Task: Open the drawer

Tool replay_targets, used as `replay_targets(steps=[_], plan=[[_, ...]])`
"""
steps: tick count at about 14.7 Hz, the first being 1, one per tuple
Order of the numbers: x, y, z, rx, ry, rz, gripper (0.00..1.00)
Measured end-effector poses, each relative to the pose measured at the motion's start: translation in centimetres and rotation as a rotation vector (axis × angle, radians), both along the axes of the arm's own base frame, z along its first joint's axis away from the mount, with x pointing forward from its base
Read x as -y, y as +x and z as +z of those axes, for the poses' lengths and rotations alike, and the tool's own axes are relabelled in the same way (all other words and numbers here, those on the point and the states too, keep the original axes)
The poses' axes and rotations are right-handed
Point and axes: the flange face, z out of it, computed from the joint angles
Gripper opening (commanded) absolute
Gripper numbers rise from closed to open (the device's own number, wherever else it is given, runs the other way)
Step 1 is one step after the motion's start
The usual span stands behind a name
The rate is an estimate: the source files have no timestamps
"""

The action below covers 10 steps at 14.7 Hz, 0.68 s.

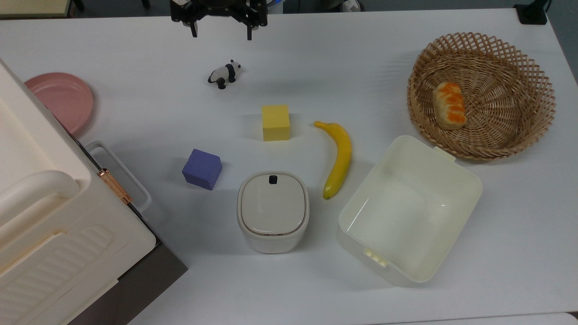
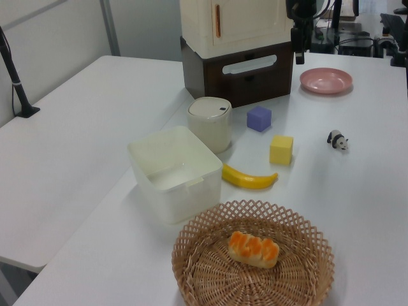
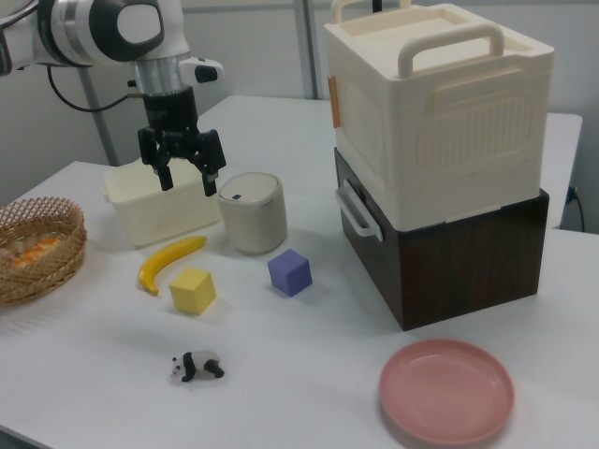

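The drawer is the dark brown box under a cream cabinet, and it is shut, with its white loop handle facing the table. The right view shows the same drawer front and handle. In the top view the handle juts out at the left edge. My gripper hangs open and empty above the far table edge, well away from the handle. It appears in the right view above the tub, and in the left view to the right of the cabinet.
On the table lie a purple cube, a yellow cube, a toy panda, a banana, a lidded cream bin, an open cream tub, a pink plate and a wicker basket with bread.
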Motion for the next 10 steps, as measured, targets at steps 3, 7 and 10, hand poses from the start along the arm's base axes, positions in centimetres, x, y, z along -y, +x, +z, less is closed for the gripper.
replay_targets(steps=[3,7,10], plan=[[0.0,-0.1,-0.2,-0.015,0.000,-0.001,0.99],[0.0,0.0,-0.6,-0.024,0.003,0.029,0.96],[-0.2,0.3,-1.2,-0.039,0.008,0.073,0.97]])
